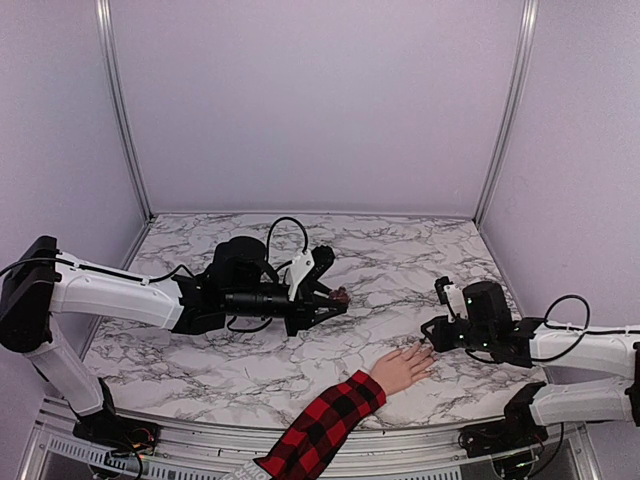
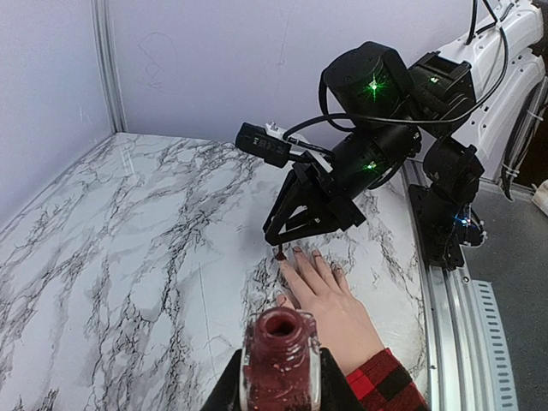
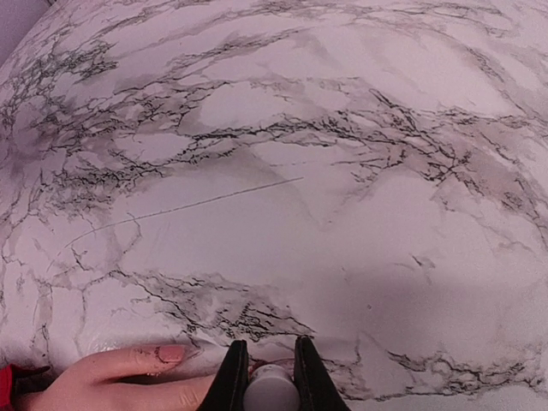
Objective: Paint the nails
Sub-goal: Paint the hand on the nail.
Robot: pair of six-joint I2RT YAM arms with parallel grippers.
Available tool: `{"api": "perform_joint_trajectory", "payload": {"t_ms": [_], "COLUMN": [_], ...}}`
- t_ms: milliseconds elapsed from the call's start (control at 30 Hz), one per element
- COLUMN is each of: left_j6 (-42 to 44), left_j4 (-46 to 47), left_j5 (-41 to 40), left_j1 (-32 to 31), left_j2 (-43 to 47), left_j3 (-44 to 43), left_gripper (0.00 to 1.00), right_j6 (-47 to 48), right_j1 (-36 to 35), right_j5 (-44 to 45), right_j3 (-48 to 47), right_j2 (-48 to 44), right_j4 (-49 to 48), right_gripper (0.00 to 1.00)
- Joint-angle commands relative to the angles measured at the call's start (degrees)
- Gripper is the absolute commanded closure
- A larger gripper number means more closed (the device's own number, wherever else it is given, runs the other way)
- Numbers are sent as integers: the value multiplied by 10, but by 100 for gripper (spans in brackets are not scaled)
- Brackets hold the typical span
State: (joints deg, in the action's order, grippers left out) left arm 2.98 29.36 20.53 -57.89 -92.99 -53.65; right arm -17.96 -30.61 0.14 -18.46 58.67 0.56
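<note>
Nails (image 2: 297,250) just beneath tips of the right fingers (image 2: 287,214)

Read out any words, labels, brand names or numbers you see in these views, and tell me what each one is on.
No text can be read in any view.
The polish bottle: no label on the side that shows.
The white cap: blank where visible.
The right arm: green lights only, no legible lettering.
The plaid sleeve: pattern only.
</note>
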Motion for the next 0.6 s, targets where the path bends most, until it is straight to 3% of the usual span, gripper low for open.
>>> {"api": "perform_joint_trajectory", "payload": {"t_ms": [0,567], "left_j6": [1,0], "left_j4": [22,22], "left_j5": [7,8], "left_j1": [5,5], "left_j2": [-7,-8], "left_j3": [-22,-23], "left_gripper": [100,100], "right_j6": [-3,-17], "right_j1": [3,3], "right_j5": [5,47], "right_j3": [-13,-20], "right_j2": [2,12], "right_j4": [0,7], "right_gripper": [100,100]}}
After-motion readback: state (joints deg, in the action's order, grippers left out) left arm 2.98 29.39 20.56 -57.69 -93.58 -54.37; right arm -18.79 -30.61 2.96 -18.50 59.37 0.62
